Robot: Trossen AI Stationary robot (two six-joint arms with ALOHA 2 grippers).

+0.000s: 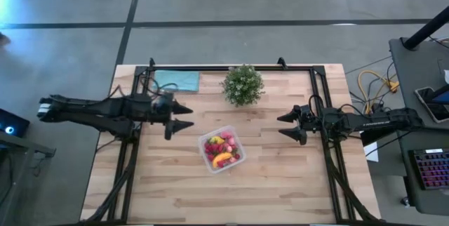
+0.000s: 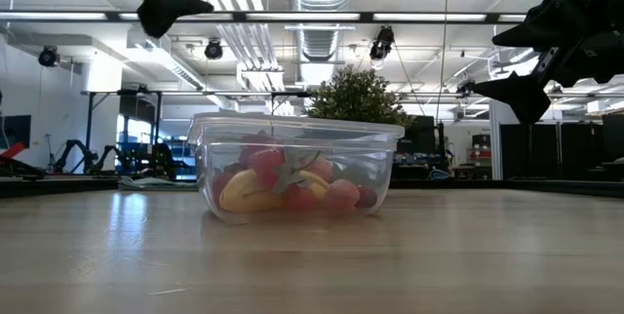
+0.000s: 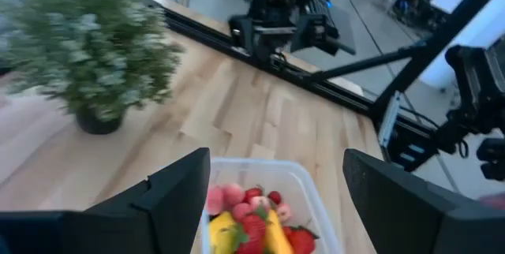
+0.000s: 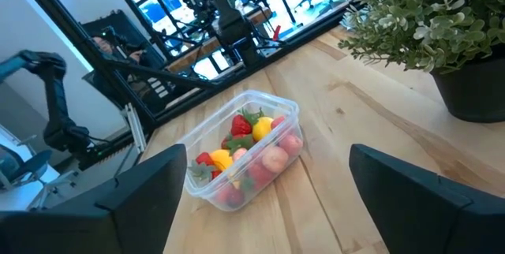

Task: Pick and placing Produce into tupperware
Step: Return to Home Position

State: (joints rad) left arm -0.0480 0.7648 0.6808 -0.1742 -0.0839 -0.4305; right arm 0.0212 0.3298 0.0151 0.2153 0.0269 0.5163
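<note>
Both arms are up off the wood. The left end effector (image 1: 188, 116) hangs just to the left of the clear container (image 1: 203, 144), fingers spread and holding nothing. The right end effector (image 1: 283, 125) hovers well off on the other side, spread wide too and just as empty. Every bit of fruit (image 1: 222, 149) I can spot is inside that container: red strawberry pieces, pink ones, and the banana (image 1: 223, 158) toward the front. The container sits in the middle of the tabletop (image 1: 280, 184), in front of the potted plant (image 1: 243, 84). In the low view both end effectors ride above the container's rim, so the sorting looks finished, and the job in hand reads as taking the arms home. To do that cleanly, I'd say leave the fingers spread, rise before drawing back, and take each arm straight out toward its own side so nothing clips the rim and tips the load. The left one is the one to watch: it is nearest the container, with the teal cloth (image 1: 177, 80) and the plant not far from its path. The right has open wood all round it. Slow and level should do it, since that light plastic would likely skid at a nudge.
</note>
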